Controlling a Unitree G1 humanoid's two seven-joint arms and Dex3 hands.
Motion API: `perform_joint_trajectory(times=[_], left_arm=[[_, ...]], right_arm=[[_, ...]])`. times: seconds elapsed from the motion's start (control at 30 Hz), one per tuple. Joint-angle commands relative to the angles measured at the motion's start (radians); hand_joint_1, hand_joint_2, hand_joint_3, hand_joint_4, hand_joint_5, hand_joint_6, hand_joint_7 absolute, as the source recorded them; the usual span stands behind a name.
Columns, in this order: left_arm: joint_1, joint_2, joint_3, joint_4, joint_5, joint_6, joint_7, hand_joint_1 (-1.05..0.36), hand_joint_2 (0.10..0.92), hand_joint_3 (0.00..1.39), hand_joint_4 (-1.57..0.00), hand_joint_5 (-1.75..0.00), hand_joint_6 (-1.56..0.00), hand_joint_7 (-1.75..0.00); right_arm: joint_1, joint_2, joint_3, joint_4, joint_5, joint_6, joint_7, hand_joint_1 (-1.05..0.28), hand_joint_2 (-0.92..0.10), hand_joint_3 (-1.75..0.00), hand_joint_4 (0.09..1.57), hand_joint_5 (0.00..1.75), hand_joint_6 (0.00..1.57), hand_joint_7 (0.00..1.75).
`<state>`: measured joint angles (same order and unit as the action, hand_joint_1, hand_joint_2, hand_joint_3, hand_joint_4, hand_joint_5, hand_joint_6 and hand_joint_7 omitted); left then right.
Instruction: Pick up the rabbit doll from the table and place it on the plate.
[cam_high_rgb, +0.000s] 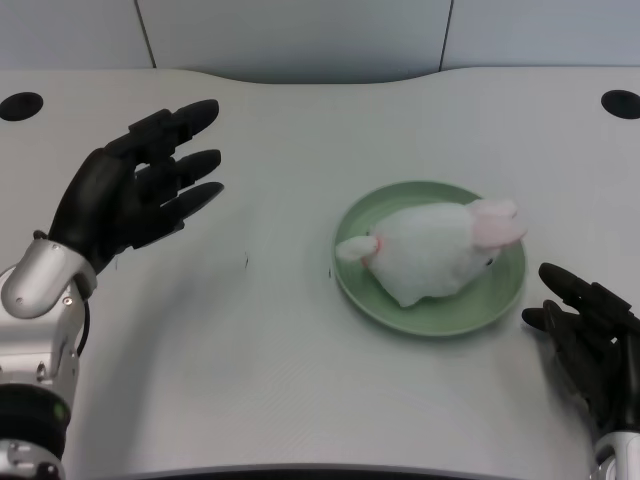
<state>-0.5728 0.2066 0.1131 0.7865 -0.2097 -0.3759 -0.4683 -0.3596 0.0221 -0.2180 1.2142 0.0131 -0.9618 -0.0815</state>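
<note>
A: Head view is showing the doll (440, 250) lying on its side inside the plate (500, 305), ears pointing toward the right rim, one small white part sticking out over the left edge. Are you reading that the same way?

B: Yes. The doll is resting on the plate, nothing is holding it. The plate is sitting on the table (280, 380), right of centre.

A: And the left hand (135, 195)?

B: It is hovering well apart from the plate, over the left side of the table, fingers spread and pointing toward the middle, nothing in it. The silver forearm is running down to the lower left corner.

A: So how far along are we judging this?

B: I am judging the placing as done: the doll is sitting on the plate and the hand is empty. What may be remaining is only bringing the arm to rest. One small doubt: the doll is leaning over the left rim a little, though it is looking settled enough.

A: The right hand (590, 340)?

B: It is waiting at the lower right, just beside the plate, not touching it.

A: And the surroundings?

B: The table is white and matte, carrying two dark round holes (20, 105) near the far corners. Behind its curved far edge, pale wall panels (300, 35) are standing with thin dark seams between them.
</note>
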Motion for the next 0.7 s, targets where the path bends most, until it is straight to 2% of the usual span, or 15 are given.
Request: perform_joint_trajectory(times=[0.03,0.1,0.17,0.27,0.33,0.37,0.43,0.5,0.53,0.57,0.6,0.67,0.7], left_arm=[[0.107,-0.027,0.047,-0.173,-0.109,0.143,-0.011,-0.64,0.921,0.27,-0.56,-0.12,-0.47,-0.02],[0.159,-0.040,0.062,-0.266,-0.144,0.213,0.010,-0.64,0.921,0.28,-0.58,-0.12,-0.48,-0.02],[0.227,-0.057,0.084,-0.372,-0.196,0.290,0.027,-0.65,0.921,0.32,-0.63,-0.13,-0.51,-0.03],[0.312,-0.074,0.109,-0.486,-0.238,0.367,0.058,-0.66,0.921,0.34,-0.70,-0.16,-0.55,-0.03],[0.362,-0.077,0.130,-0.546,-0.269,0.437,0.084,-0.64,0.921,0.37,-0.75,-0.18,-0.58,-0.04],[0.376,-0.078,0.137,-0.567,-0.279,0.463,0.093,-0.63,0.921,0.37,-0.77,-0.19,-0.60,-0.05],[0.414,-0.087,0.163,-0.599,-0.307,0.501,0.112,-0.63,0.921,0.36,-0.81,-0.21,-0.63,-0.06],[0.464,-0.097,0.196,-0.629,-0.346,0.537,0.124,-0.65,0.921,0.37,-0.85,-0.26,-0.68,-0.07],[0.487,-0.099,0.206,-0.643,-0.358,0.552,0.126,-0.65,0.921,0.37,-0.86,-0.27,-0.69,-0.07],[0.509,-0.098,0.214,-0.659,-0.369,0.569,0.130,-0.66,0.921,0.38,-0.81,-0.39,-0.72,-0.06],[0.530,-0.099,0.221,-0.677,-0.381,0.587,0.133,-0.66,0.921,0.40,-0.70,-0.62,-0.76,-0.04],[0.567,-0.097,0.235,-0.709,-0.404,0.624,0.133,-0.66,0.921,0.43,-0.65,-0.77,-0.78,-0.03],[0.579,-0.098,0.240,-0.721,-0.413,0.638,0.134,-0.66,0.921,0.44,-0.65,-0.82,-0.79,-0.03]], right_arm=[[0.012,-0.027,0.014,-0.016,-0.020,0.000,-0.010,-0.31,-0.92,-0.33,0.67,0.84,0.89,0.00],[0.014,-0.026,0.015,-0.020,-0.023,-0.001,-0.015,-0.32,-0.92,-0.33,0.66,0.85,0.89,0.00],[0.017,-0.022,0.017,-0.026,-0.029,0.009,-0.034,-0.31,-0.92,-0.33,0.67,0.86,0.90,0.01],[0.022,-0.016,0.019,-0.030,-0.029,0.003,-0.037,-0.33,-0.92,-0.32,0.66,0.86,0.91,0.01],[0.029,-0.027,0.034,-0.037,-0.048,0.003,-0.041,-0.33,-0.92,-0.34,0.65,0.86,0.89,0.01],[0.032,-0.031,0.040,-0.040,-0.053,0.004,-0.044,-0.33,-0.92,-0.34,0.64,0.86,0.88,0.00],[0.036,-0.028,0.044,-0.050,-0.053,0.013,-0.055,-0.34,-0.92,-0.34,0.65,0.87,0.88,0.01],[0.038,-0.028,0.045,-0.056,-0.048,0.018,-0.050,-0.34,-0.92,-0.34,0.64,0.86,0.88,0.01],[0.039,-0.030,0.045,-0.056,-0.044,0.017,-0.042,-0.33,-0.92,-0.34,0.64,0.86,0.88,0.01],[0.039,-0.030,0.044,-0.055,-0.039,0.014,-0.033,-0.33,-0.92,-0.34,0.64,0.86,0.88,0.00],[0.038,-0.032,0.044,-0.054,-0.037,0.011,-0.026,-0.33,-0.92,-0.35,0.63,0.86,0.88,0.00],[0.039,-0.036,0.044,-0.054,-0.035,0.004,-0.013,-0.34,-0.92,-0.35,0.62,0.87,0.88,0.00],[0.039,-0.035,0.045,-0.057,-0.035,0.007,-0.014,-0.34,-0.92,-0.36,0.62,0.87,0.88,0.00]])
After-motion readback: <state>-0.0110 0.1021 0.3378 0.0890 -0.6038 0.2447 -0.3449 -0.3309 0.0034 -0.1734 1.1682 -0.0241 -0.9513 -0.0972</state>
